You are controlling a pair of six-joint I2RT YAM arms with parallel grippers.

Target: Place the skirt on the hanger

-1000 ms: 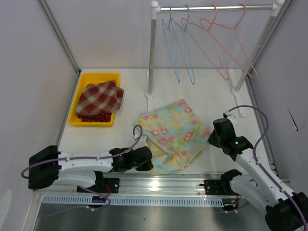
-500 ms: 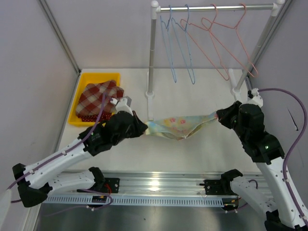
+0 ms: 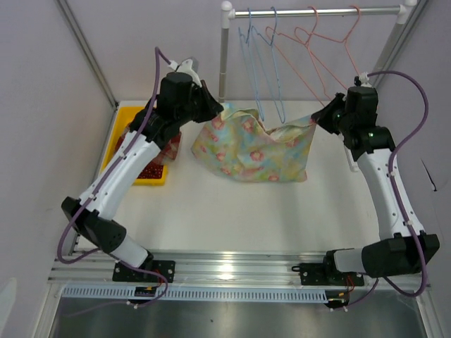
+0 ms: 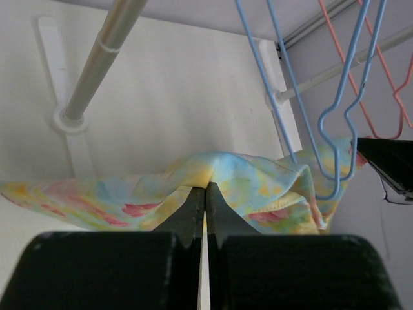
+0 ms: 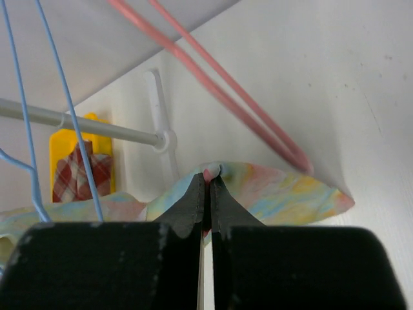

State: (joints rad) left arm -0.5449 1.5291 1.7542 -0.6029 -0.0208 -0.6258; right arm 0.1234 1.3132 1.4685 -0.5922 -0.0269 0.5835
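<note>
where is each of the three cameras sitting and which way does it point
top external: above and behind the bases, looking down on the table; both arms show, left gripper and right gripper pinching the skirt.
left wrist: on that wrist, looking along its shut fingers at the skirt.
right wrist: on that wrist, looking along its shut fingers toward the yellow bin.
shared: both wrist views show the skirt and blue hangers.

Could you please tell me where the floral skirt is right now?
In the top view, the skirt hangs stretched between the left gripper and right gripper, just below the blue hangers.
</note>
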